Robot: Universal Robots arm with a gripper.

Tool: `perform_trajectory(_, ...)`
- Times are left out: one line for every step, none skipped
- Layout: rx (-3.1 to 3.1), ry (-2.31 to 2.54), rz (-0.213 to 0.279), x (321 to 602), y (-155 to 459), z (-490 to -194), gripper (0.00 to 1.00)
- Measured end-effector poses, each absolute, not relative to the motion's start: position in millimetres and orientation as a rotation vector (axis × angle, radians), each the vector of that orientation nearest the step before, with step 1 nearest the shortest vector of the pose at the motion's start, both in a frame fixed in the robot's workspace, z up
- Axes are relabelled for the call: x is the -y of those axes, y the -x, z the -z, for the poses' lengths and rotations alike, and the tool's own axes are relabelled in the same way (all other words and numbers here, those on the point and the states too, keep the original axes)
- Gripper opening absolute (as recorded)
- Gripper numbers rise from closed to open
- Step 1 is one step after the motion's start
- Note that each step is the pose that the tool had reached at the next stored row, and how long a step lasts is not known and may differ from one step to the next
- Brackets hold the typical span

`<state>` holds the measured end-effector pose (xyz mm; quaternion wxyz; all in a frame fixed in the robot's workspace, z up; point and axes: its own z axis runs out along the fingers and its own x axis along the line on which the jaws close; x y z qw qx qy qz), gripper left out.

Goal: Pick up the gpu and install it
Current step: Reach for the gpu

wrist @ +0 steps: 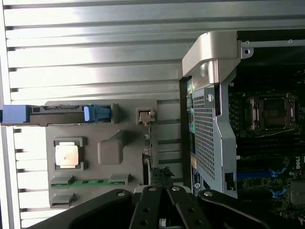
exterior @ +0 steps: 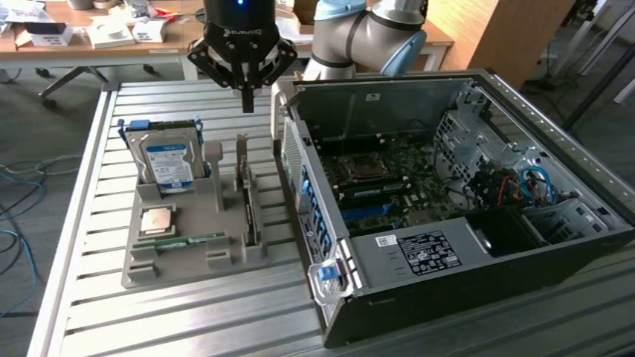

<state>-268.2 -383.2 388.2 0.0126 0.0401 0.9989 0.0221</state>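
Open computer case (exterior: 436,249) is sitting on the right side of a slatted metal table (exterior: 100,327). Just beside it, toward the exterior view's left, a grey tray (exterior: 184,271) is holding the graphics card (exterior: 249,212) standing on edge, next to a hard drive (exterior: 169,163). Black claw (exterior: 247,104) is hanging above the card, fingers pressed together, gripping nothing.

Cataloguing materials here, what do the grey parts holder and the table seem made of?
Grey parts holder: probably matte plastic, perhaps printed; dull, uniform, no glare. Table: likely brushed aluminium; pale slats with bright reflections.
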Motion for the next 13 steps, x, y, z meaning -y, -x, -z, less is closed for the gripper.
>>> perform_trajectory(-3.113, -0.125, -0.069, 383.2, 268.2, -388.3, 0.11)
perform_trajectory(-3.113, -0.125, -0.069, 383.2, 268.3, -388.3, 0.11)
perform_trajectory(-3.113, -0.125, -0.069, 383.2, 268.3, -388.3, 0.11)
perform_trajectory(-3.113, -0.125, -0.069, 383.2, 268.3, -388.3, 0.11)
perform_trajectory(-3.113, -0.125, -0.069, 383.2, 268.3, -388.3, 0.11)
perform_trajectory(-3.113, -0.125, -0.069, 383.2, 268.4, -388.3, 0.11)
perform_trajectory(-3.113, -0.125, -0.069, 383.4, 268.6, -388.3, 0.11)
perform_trajectory(-3.113, -0.125, -0.069, 383.9, 268.9, -388.3, 0.11)
perform_trajectory(-3.113, -0.125, -0.069, 384.5, 269.2, -388.3, 0.11)
perform_trajectory(-3.113, -0.125, -0.069, 385.2, 269.6, -388.3, 0.11)
perform_trajectory(-3.113, -0.125, -0.069, 386.1, 270.0, -388.3, 0.11)
perform_trajectory(-3.113, -0.125, -0.069, 387.1, 270.5, -388.2, 0.11)
perform_trajectory(-3.113, -0.125, -0.069, 388.1, 271.1, -388.2, 0.11)
